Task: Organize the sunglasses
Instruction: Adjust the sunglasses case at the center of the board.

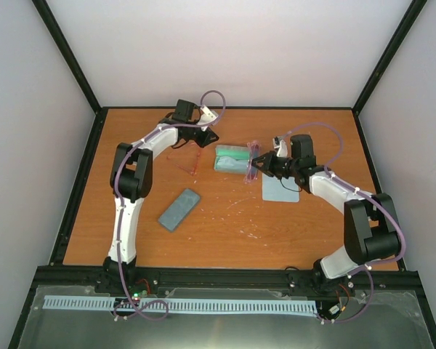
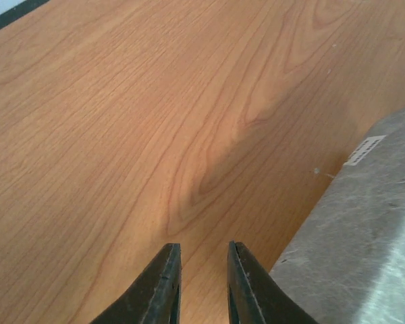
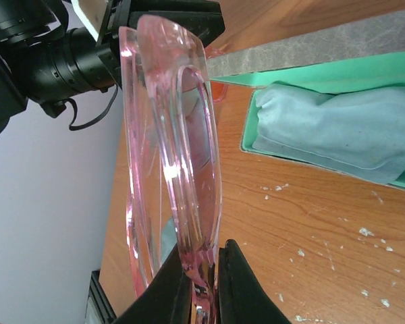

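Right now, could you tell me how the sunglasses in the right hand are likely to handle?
The sunglasses look thin, glossy and see-through: probably light and slippery. The right hand pinches only one rim edge, so they may pivot. A hard squeeze could crack them.

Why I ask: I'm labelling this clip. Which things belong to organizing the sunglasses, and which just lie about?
Belong to the job:
pink sunglasses, held in the right gripper
open green-lined case beside them

Lying about for now:
closed grey case
loose blue cloth
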You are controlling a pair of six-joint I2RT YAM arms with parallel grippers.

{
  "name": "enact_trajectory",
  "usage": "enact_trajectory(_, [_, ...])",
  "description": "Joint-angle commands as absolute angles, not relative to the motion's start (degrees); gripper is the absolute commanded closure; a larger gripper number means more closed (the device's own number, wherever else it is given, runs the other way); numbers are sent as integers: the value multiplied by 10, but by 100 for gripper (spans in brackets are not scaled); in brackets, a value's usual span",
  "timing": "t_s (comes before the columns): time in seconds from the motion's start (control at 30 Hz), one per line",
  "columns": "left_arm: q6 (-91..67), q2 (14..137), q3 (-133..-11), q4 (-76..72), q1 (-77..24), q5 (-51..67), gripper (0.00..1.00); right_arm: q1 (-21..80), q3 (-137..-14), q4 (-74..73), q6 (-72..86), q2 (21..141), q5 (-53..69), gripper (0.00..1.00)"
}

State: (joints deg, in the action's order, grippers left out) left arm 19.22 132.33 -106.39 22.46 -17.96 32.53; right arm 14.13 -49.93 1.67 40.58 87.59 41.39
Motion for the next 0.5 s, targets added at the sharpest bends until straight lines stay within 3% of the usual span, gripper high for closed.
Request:
enact_trajectory(0.0, [211,1339,-1113,249,-178,309,78,143,-471,46,421,853,386,97])
enact_trajectory(0.47, [193,1319,-1038,238,-180,352,78,143,-400,169,508,879,328,97])
